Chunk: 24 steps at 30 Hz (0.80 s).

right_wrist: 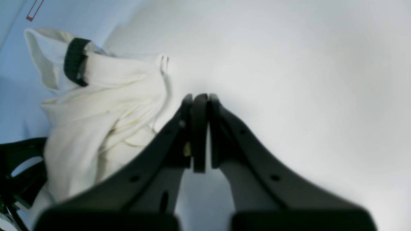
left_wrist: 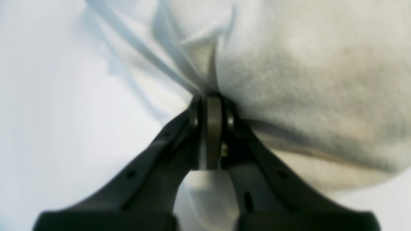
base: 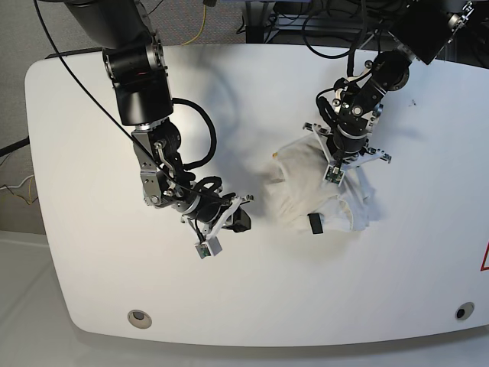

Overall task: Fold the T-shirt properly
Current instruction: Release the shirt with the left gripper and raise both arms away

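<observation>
While my left gripper point(left_wrist: 213, 99) is clamped on a fold of the T-shirt point(base: 317, 191), my right gripper point(right_wrist: 199, 96) is closed on nothing, its tips hanging over bare table point(base: 92, 252). The shirt lies bunched in a crumpled heap right of centre on the white tabletop, under my left arm. From the base view my left arm's wrist covers the upper part of the heap, so the grip point cannot be seen there. The left wrist view shows it: cloth pinched between the jaws, pulled into taut creases, though heavily blurred. No print is legible in any view. A small black tag point(base: 314, 223) shows on the heap's near edge; it also appears in the right wrist view, out of focus.
</observation>
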Motion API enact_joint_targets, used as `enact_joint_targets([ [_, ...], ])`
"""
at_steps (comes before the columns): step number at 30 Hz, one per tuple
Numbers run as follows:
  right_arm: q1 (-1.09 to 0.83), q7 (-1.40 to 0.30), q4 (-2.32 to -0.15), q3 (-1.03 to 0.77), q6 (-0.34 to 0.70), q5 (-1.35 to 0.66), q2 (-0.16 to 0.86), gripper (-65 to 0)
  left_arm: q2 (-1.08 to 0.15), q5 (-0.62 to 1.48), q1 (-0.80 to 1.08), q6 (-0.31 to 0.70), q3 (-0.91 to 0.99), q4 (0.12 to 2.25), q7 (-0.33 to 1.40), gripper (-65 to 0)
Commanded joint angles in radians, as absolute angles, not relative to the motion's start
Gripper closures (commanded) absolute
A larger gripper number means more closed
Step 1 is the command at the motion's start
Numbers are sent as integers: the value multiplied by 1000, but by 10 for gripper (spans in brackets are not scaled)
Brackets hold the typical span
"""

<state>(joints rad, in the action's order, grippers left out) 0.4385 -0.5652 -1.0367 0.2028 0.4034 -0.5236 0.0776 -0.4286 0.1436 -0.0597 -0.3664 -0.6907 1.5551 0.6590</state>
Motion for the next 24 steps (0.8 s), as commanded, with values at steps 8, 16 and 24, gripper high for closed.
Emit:
enact_joint_targets([
  [8, 444, -601, -1133, 139, 412, -538, 79, 0, -398, 174, -133, -349, -694, 1573, 722, -25],
  [16, 447, -653, -1170, 127, 406, -532, 81, 0, -403, 174, -183, -349, -691, 1618, 797, -25],
  [24, 447, -654, -1170, 127, 403, -536, 81, 0, -404, 174, -217, -349, -641, 1739, 894, -25],
])
